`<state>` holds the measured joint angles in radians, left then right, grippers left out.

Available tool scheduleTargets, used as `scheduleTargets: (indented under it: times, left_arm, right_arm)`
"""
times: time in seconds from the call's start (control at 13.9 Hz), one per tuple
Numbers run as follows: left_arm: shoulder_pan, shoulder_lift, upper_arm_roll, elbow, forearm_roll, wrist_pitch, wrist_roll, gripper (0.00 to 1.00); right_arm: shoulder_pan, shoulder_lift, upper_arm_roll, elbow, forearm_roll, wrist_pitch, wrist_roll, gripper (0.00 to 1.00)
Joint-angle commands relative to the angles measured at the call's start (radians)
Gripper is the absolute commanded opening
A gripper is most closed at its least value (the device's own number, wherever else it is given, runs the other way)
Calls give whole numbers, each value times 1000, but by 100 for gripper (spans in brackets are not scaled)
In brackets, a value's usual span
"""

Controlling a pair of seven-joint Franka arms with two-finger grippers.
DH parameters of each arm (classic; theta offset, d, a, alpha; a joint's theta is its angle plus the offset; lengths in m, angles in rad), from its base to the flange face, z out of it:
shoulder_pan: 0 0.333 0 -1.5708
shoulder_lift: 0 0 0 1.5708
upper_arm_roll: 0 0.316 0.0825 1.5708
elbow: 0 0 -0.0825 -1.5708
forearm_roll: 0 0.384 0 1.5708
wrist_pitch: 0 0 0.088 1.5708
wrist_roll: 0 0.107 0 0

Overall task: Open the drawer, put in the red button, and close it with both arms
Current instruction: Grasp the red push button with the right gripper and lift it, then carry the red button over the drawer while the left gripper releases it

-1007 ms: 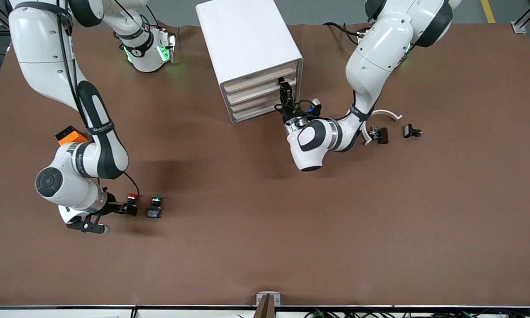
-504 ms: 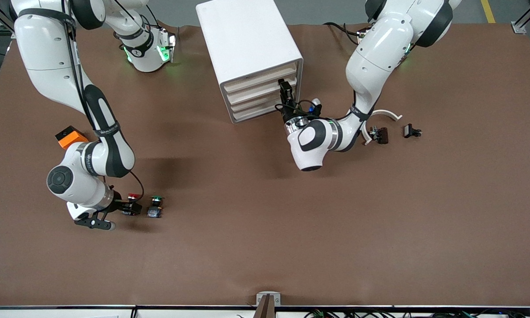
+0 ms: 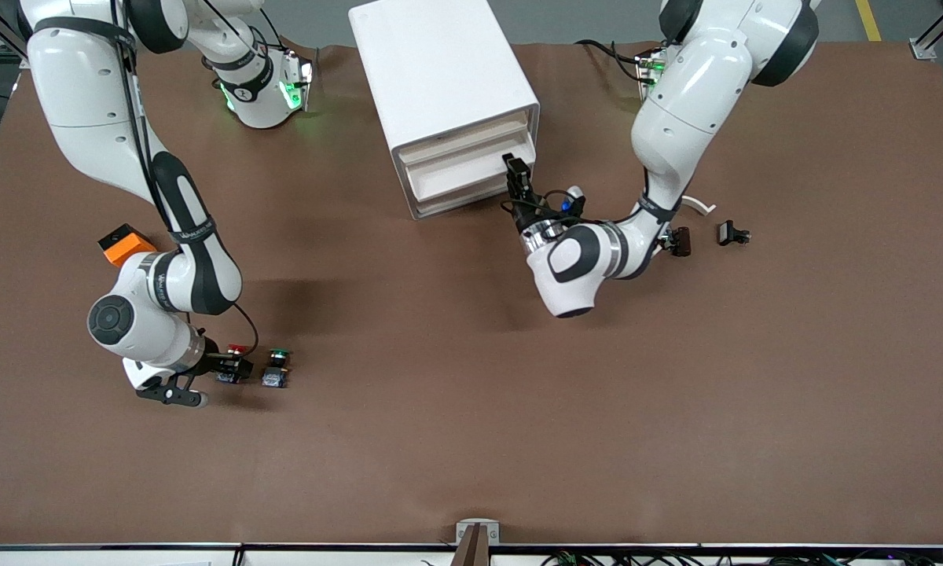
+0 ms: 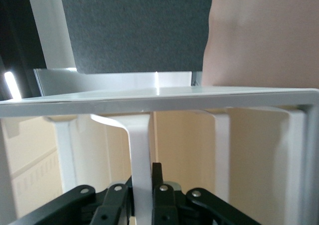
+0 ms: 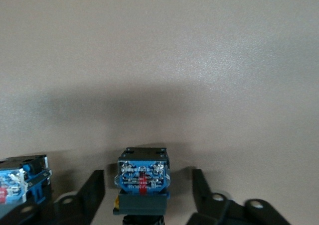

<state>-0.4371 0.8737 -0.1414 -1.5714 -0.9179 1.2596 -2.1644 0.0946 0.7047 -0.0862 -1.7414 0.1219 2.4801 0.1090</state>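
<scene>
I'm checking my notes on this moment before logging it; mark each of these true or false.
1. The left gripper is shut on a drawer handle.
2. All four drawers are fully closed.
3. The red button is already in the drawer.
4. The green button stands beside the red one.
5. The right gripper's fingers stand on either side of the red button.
1. True: the left gripper is shut on the drawer handle.
2. False: that drawer is pulled partly out of the cabinet.
3. False: the red button stands on the table.
4. True: the green button stands beside it.
5. True: the right gripper straddles it, not yet touching.
</scene>
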Motion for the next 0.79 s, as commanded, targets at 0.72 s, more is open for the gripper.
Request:
scheduleTargets:
  times: [0.72]
  left_arm:
    - [141,-4,3,83,-15,30,-5,14]
  right_arm:
    - [131,-171,-3,36,21,-254,357,0]
